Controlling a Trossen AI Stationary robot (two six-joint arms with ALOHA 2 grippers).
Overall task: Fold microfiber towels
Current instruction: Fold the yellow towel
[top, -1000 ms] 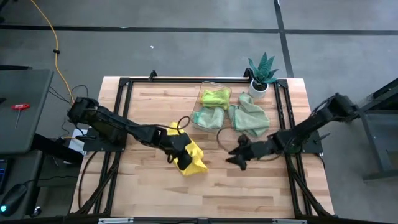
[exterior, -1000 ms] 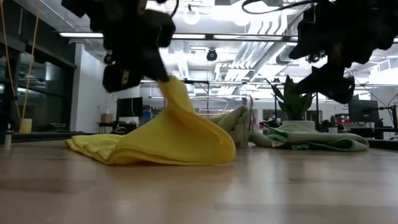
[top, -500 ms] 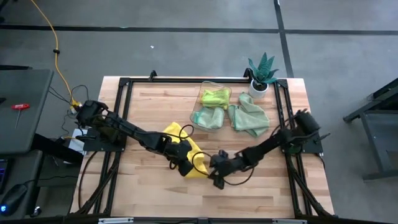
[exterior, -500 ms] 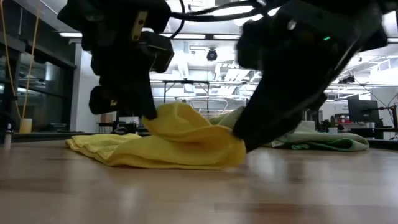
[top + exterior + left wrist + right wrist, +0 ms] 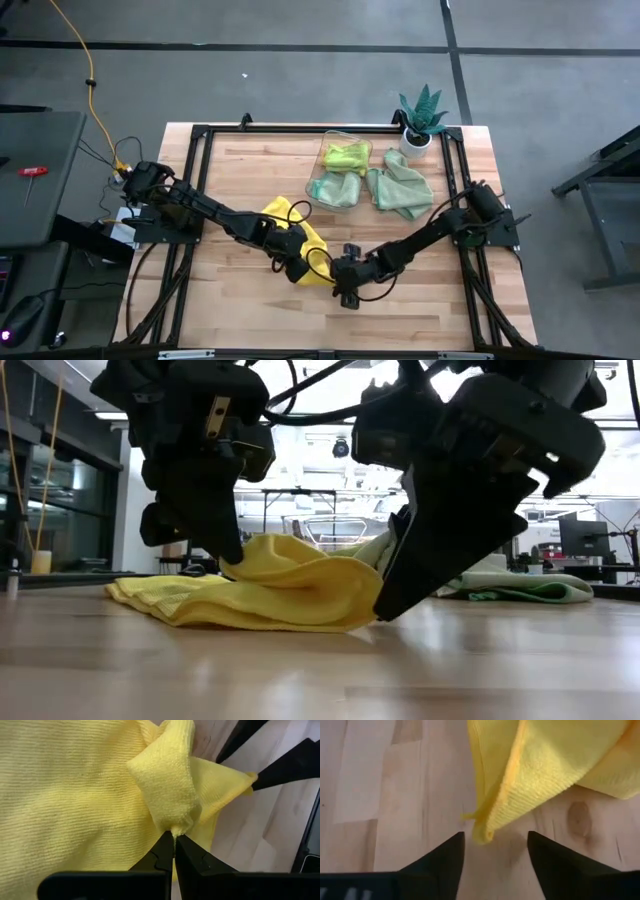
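Pinching a raised fold of the yellow towel [image 5: 165, 795] with the left tool [image 5: 173, 840], fingers clenched tight on the cloth, low over the middle of the bench [image 5: 230, 170]. Lying crumpled under that grip, the towel, bunched rather than flat, with its loose edge spilling toward the front. Coming in just beside it on the right, the right tool [image 5: 492, 845], fingers spread apart and grasping nothing yet, straddling a drooping yellow corner that is hanging down to the wood between them. Sitting farther right and toward the back, well apart from the work, a clear bin [image 5: 345, 135] holding a lime green towel [image 5: 347, 156] and a pale mint towel [image 5: 330, 190], with another green towel [image 5: 402, 190] heaped beside it and a potted plant [image 5: 420, 115] at the corner. Judging the step as securing a second corner so the cloth can be stretched and laid square. Risking a miss here: closing too high or too early, catching only the fuzzy hem and letting it slide out once tension comes on. Risking also a double layer caught in the right tool, since the corner is folded over itself, locking a twist into the fold. Risking a clash as well, both tools crowding the same small bunch, nearly touching, with any sideways drift knocking one grip loose.
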